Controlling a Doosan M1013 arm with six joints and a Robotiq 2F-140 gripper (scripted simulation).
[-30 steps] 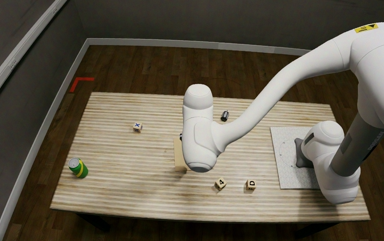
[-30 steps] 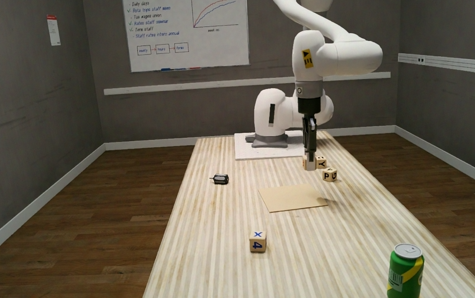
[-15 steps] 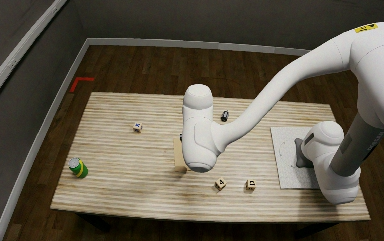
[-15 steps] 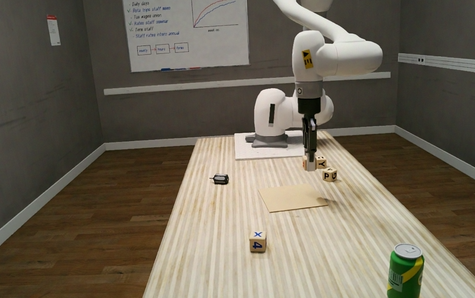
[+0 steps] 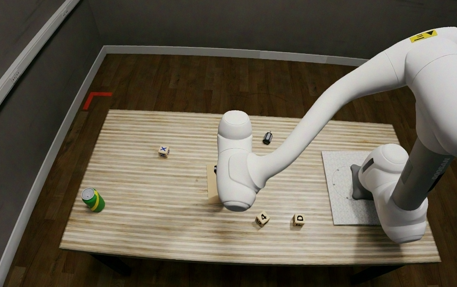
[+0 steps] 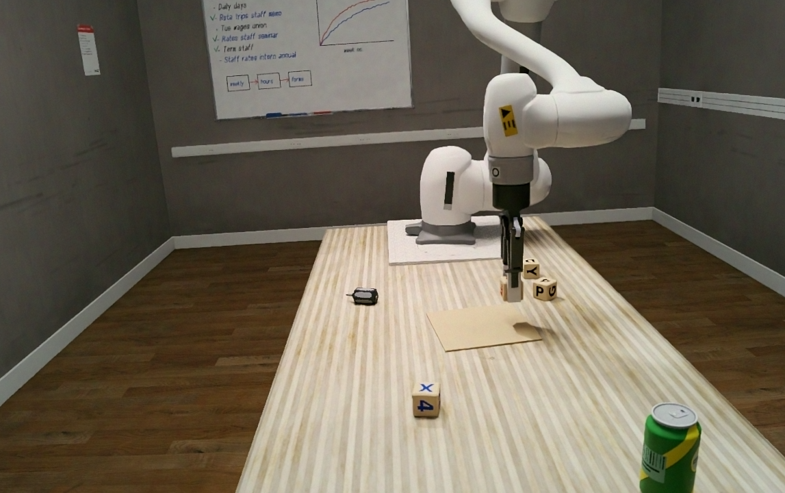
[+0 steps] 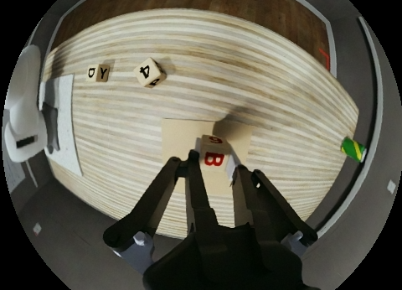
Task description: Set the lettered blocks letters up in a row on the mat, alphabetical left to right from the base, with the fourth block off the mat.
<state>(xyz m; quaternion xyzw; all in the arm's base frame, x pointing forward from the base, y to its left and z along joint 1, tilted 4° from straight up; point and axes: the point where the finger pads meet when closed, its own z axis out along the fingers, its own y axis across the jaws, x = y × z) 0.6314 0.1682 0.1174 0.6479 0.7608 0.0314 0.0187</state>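
The B block, clamped between the fingers of the gripper, is suspended above the mat; placement of the first letter appears in hand. Next: align B upright, lower at the row's left end, leaving room for D and X.
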